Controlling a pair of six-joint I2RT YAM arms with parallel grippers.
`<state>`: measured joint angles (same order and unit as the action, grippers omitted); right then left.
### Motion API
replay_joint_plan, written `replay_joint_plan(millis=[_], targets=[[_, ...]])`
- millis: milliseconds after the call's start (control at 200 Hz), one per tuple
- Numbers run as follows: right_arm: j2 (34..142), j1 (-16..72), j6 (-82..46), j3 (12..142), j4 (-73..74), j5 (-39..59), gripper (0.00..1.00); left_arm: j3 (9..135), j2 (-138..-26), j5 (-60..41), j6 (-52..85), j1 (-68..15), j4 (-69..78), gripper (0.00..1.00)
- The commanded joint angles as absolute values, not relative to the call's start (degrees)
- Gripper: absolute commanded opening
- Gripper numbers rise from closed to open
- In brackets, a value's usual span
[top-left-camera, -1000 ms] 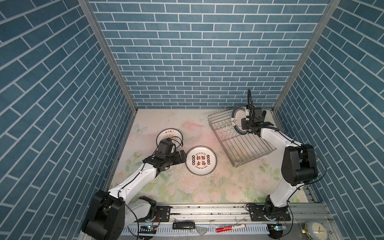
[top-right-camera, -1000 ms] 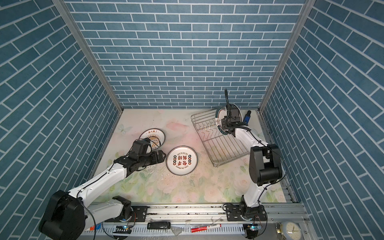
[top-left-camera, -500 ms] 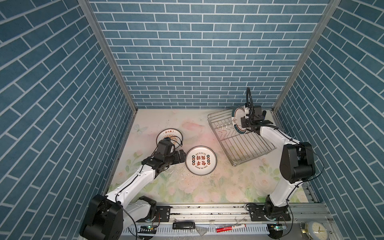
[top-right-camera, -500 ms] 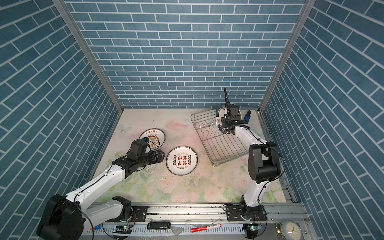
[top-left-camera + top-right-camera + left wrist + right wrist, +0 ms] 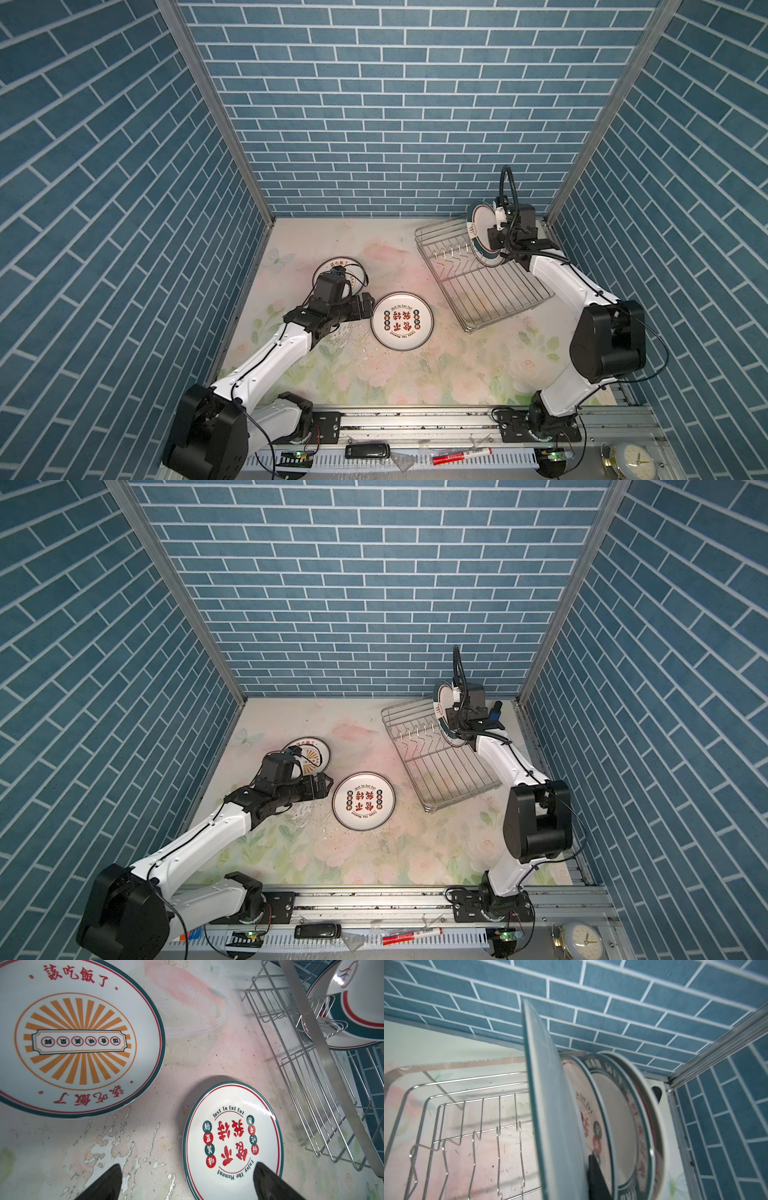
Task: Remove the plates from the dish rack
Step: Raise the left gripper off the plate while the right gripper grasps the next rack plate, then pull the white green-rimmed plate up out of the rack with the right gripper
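The silver wire dish rack (image 5: pixel 486 286) (image 5: pixel 449 766) (image 5: pixel 467 1109) stands at the back right. Several plates (image 5: pixel 612 1115) (image 5: pixel 353 1012) stand upright at its far end. My right gripper (image 5: pixel 498 232) (image 5: pixel 455 717) (image 5: pixel 583 1180) is shut on the rim of the nearest upright plate (image 5: pixel 482 232) (image 5: pixel 442 706) (image 5: pixel 550 1105); one dark finger (image 5: pixel 596 1178) shows behind it. Two plates lie flat on the table: a sunburst one (image 5: pixel 328 264) (image 5: pixel 311 750) (image 5: pixel 79 1039) and a red-character one (image 5: pixel 402 325) (image 5: pixel 363 801) (image 5: pixel 232 1138). My left gripper (image 5: pixel 368 305) (image 5: pixel 326 785) (image 5: pixel 188 1164) hovers open at the latter's left edge, holding nothing.
Blue brick walls close in the floral table on three sides; the rack sits close to the back right corner. On the front rail lie a black device (image 5: pixel 368 450), a red marker (image 5: pixel 461 455) and a clock (image 5: pixel 636 459).
My right gripper has shut on the plate's rim and risen slightly with it. The left arm has hardly moved and stays open.
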<state>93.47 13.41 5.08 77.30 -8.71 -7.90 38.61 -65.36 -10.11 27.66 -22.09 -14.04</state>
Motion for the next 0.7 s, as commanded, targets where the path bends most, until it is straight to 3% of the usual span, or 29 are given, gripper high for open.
replay_joint_plan(millis=[0,300,430,570,695], targets=[[88.71,13.91,7.01,79.37,-7.49,-4.90,0.00,41.15,-66.00,-10.88,26.46,-22.15,-14.41,0.99],[78.66,13.94,10.62,72.04,8.54,-8.34,0.00,44.58,-68.32,-11.69,25.93,-22.34,-11.24,0.99],[76.23,13.95,9.51,63.92,23.40,-9.53,0.00,45.60,-70.01,-11.29,26.56,-22.85,-8.25,1.00],[75.73,13.82,-8.77,55.54,36.31,-15.47,0.00,45.88,-71.55,-13.37,28.30,-23.06,-3.36,0.99],[76.81,13.82,-26.92,49.90,43.19,-13.33,0.00,46.14,-73.80,-15.57,29.24,-23.09,0.59,0.99]])
